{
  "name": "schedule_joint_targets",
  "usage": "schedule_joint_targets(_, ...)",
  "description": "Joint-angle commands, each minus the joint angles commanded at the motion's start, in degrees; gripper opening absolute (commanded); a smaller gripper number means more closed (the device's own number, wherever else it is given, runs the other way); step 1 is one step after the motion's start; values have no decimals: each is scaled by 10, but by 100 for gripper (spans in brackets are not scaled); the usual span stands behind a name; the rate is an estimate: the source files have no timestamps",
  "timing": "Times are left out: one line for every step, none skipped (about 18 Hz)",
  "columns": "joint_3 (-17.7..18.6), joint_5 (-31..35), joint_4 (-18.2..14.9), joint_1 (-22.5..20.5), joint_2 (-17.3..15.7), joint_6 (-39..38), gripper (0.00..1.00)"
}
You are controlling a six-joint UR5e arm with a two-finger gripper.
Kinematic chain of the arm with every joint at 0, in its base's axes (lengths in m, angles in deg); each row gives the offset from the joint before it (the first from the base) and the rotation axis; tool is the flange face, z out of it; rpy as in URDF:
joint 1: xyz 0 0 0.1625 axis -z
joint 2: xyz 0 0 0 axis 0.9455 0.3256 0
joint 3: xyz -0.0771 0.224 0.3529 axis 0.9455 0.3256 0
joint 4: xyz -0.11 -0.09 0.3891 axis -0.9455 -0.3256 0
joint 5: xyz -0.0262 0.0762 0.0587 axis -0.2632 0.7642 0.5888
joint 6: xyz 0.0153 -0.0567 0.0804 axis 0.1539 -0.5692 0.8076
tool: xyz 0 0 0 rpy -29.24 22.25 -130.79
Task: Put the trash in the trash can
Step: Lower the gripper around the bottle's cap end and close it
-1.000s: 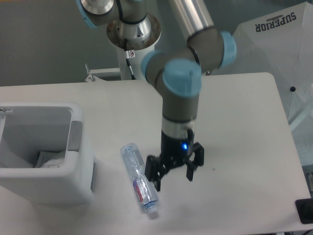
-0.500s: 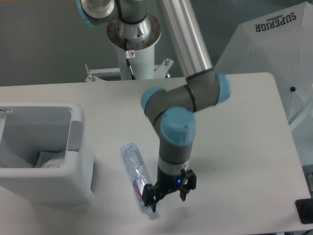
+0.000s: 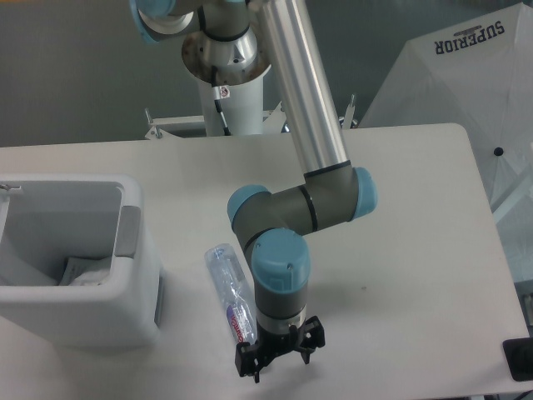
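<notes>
A clear plastic bottle (image 3: 226, 279) with a purple-red label lies on the white table, slanting toward the front edge. Its lower, cap end is hidden behind my gripper (image 3: 279, 360). The gripper points down, slightly tilted, at that end with its fingers spread, open, and I see nothing held. At the left stands the white boxy trash can (image 3: 137, 275). A crumpled clear wrapper (image 3: 87, 272) lies inside it at the bottom.
The robot's base column (image 3: 229, 79) stands at the back of the table. A white umbrella (image 3: 466, 75) printed "SUPERIOR" leans past the table's right edge. A black object (image 3: 518, 360) sits at the front right. The table's front edge is just below the gripper.
The arm has swung toward the front edge and slightly left, bringing the gripper from beside the bottle's middle to its cap end. The bottle has stayed where it was.
</notes>
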Motion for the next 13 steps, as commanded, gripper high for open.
schedule_joint_targets(2,2,0,2,2,0,99)
schedule_joint_targets(2,4,0,6,3,0,98)
schedule_joint_targets(2,5,0,7,3,-1,96)
schedule_joint_targets(3,6,0,7,3,-1,93)
schedule_joint_targets(7,8,0,7,3,-1,93)
schedule_joint_targets(8,12,0,8,4,-1,93)
schedule_joint_targets(8,15,0,11,4,-1,93)
schedule_joint_targets(8,15,0,13,4,-1,93)
schedule_joint_targets(8,16,0,13,4,-1,93)
schedule_joint_targets(9,17,0,13,6,-1,93)
schedule_joint_targets(11,17,0,16,6,0,93)
schedule_joint_targets(12,17,0,18,6,1,93)
schedule_joint_targets(12,17,0,18,6,1,93)
